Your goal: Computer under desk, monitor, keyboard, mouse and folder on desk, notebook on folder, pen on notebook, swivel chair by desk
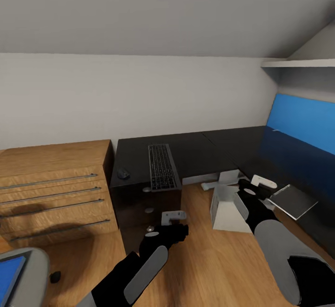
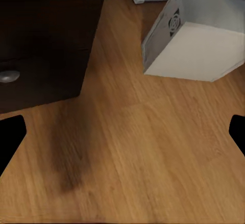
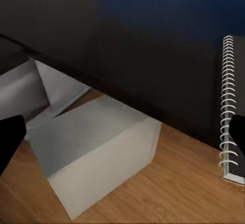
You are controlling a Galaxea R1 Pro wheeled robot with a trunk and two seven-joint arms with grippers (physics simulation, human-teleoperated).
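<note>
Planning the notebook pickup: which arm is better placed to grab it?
Right, probably. The right gripper hovers beside the notebook, whose spiral edge lies just past its fingertips in the right wrist view. The left gripper hangs by the desk drawers, with the computer between.

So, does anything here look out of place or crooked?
Yes. The computer stands askew on the floor, out beside the desk rather than tucked under it. The notebook hangs partly over the desk's edge, tilted. The keyboard sits crooked, jutting over the desk's front edge; the mouse lies on the desk.
</note>
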